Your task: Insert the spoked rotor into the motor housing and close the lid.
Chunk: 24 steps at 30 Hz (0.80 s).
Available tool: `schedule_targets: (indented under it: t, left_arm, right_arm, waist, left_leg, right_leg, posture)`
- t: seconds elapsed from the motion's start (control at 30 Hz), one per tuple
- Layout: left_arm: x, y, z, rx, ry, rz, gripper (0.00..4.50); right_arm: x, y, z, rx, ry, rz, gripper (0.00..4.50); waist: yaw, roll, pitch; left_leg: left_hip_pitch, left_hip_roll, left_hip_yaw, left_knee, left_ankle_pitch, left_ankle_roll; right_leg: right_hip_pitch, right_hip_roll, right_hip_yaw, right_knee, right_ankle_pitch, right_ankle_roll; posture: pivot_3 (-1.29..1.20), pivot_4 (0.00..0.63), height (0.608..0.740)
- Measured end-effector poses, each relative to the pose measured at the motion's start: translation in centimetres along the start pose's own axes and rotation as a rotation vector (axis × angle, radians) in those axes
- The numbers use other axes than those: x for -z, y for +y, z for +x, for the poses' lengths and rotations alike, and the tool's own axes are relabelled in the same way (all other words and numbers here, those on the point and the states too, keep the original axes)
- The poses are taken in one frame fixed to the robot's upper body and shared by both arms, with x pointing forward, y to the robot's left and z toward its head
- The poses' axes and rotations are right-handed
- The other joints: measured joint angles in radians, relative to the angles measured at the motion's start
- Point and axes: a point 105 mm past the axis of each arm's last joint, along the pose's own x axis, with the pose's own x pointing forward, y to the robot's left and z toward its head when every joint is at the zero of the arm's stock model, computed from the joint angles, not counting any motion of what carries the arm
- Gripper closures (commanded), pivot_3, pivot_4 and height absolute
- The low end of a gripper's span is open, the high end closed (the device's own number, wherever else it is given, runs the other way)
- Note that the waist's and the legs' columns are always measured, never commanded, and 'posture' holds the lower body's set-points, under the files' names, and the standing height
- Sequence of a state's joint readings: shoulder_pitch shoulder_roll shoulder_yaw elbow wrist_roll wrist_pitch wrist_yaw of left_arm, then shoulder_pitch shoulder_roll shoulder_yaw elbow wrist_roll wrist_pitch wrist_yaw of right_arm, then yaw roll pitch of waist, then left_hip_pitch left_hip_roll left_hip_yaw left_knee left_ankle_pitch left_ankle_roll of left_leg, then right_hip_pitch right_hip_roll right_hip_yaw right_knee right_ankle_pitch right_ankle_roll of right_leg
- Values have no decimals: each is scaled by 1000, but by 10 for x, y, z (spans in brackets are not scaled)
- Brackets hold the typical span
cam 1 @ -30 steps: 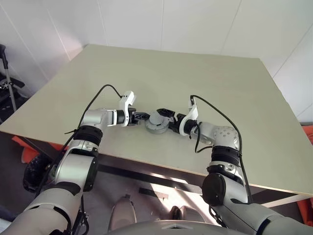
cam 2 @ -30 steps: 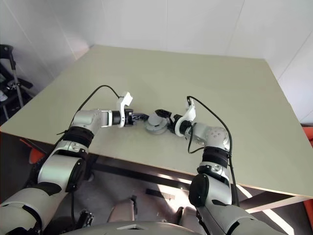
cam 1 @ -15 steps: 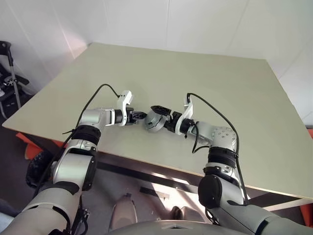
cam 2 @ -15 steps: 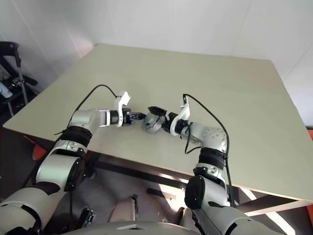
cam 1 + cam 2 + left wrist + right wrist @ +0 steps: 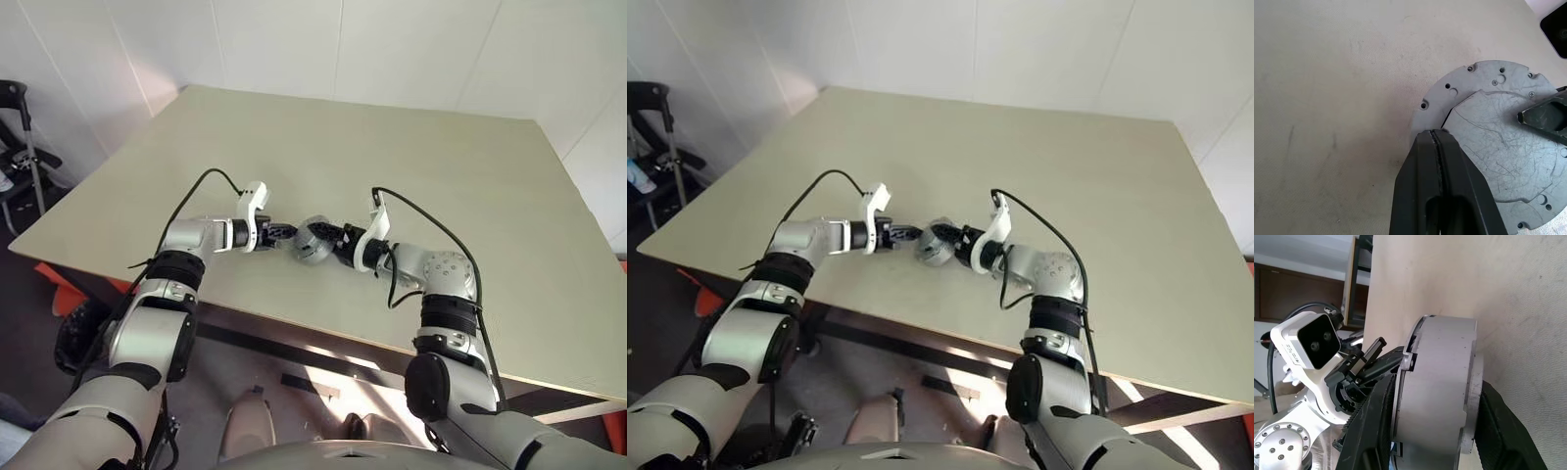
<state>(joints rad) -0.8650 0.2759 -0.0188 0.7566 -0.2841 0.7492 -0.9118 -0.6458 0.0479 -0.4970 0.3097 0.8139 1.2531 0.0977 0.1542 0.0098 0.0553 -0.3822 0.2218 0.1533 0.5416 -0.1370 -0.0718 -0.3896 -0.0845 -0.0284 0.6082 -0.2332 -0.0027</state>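
- The motor housing (image 5: 313, 240) is between the two grippers, over the table (image 5: 411, 147) near its front edge and about midway along it
- In the right wrist view it reads as a closed grey drum turned on its side; whether it rests on the table or is held just clear cannot be told
- The right gripper (image 5: 333, 238) is closing on the drum, one black finger (image 5: 1374, 426) against each flat face
- The left gripper (image 5: 1436, 134) has its fingers pressed together, their tips at the rim of the scratched grey face with small holes; whether they nip a thin edge there cannot be told
- Whether that face is the lid or the housing's own base is unclear, and the spoked rotor cannot be made out
- Judged from the drum's closed look, rotor and lid are probably already in place, so the task seems late
- What appears left is pressing the lid fully home, setting the unit down flat and letting go
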Motion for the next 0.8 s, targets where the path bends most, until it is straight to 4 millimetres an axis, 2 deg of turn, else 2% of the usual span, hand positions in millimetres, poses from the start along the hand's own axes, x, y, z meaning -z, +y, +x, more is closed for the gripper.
schedule_targets:
  t: [0.13, 0.27, 0.53, 0.8]
  left_arm:
    - [0, 0, 0, 0, 0, 0, 4500]
    - [0, 0, 0, 0, -1, 0, 4500]
    - [0, 0, 1, 0, 0, -2, 4500]
    - [0, 1, 0, -1, -6, -8, 4500]
  right_arm:
    - [-1, 0, 0, -1, -4, -8, 1863]
    - [-1, 0, 0, -6, -4, -8, 2562]
    - [-3, -2, 1, -4, -11, -6, 2573]
    - [-5, -9, 1, -11, -34, 80, 2573]
  waist:
    - [0, 0, 0]
    - [0, 0, 0]
    - [1, 0, 0]
    - [0, 0, 0]
  left_leg:
    - [-1, 0, 0, 1, 0, 0]
    - [-1, 0, 0, 1, 0, 0]
    - [0, 0, -1, 3, 0, 0]
    - [1, -1, 0, 4, 0, 0]
  right_leg:
    - [0, 0, 0, 0, 0, 0]
    - [0, 0, 0, 0, 0, 0]
    - [1, -1, 0, 1, 0, 0]
    - [2, -1, 0, 3, -1, -3]
  posture:
    - [0, 0, 740]
    - [0, 0, 740]
    - [0, 0, 740]
    - [0, 0, 740]
